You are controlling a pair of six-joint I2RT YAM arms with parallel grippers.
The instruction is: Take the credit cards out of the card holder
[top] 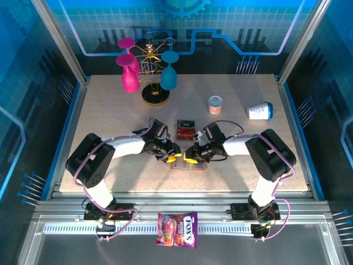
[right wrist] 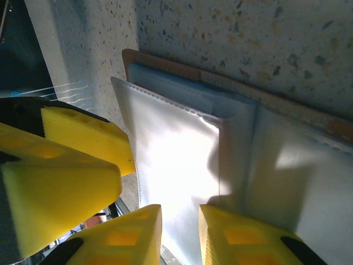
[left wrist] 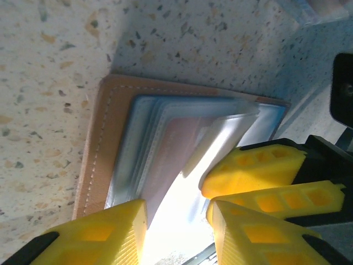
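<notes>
I have both arms meeting over the card holder [top: 188, 167], which lies open on the tabletop close to the near edge, about halfway between the left and right edges. Its tan cover is flat on the surface and the clear pocket leaves are fanned upward. My left gripper [top: 172, 159] has its yellow fingers spread, one on either side of the leaves; I cannot tell if the pads touch them. My right gripper [top: 191, 157] comes in from the opposite side, its fingers part open at one clear leaf, not pinching it. The credit cards [top: 186, 130] lie on the tabletop just beyond the holder, toward the far edge, apart from it.
</notes>
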